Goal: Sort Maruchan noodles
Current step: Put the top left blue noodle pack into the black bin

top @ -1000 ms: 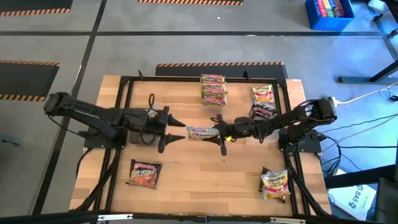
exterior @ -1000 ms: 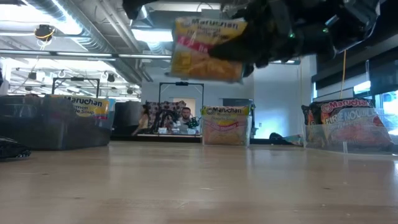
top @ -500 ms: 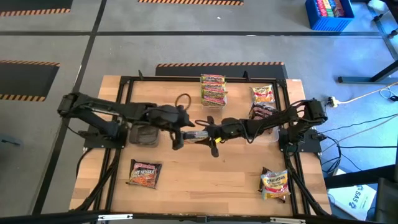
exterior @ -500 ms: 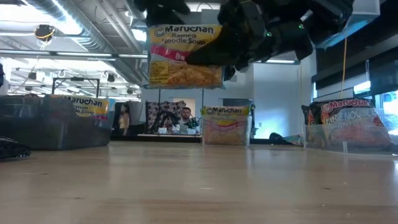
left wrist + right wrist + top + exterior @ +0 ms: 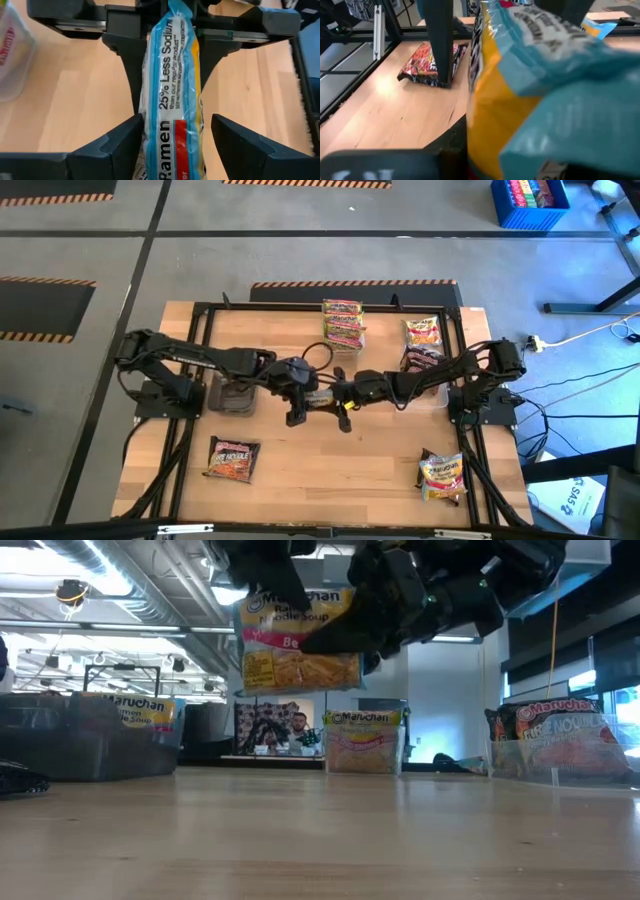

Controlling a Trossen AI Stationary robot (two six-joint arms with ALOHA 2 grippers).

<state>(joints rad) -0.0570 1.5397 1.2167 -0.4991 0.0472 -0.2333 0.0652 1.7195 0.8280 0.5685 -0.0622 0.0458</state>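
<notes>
High view: we see the two arms meeting over mid-worktop (image 5: 330,470), a Maruchan ramen packet (image 5: 322,397) held in the air between them. The right gripper (image 5: 343,396) has its fingers clamped on the packet's one end. The left gripper (image 5: 297,394) straddles the other end; in the left wrist view its fingers (image 5: 120,145) stand spread either side, one touching the wrapper.
</notes>
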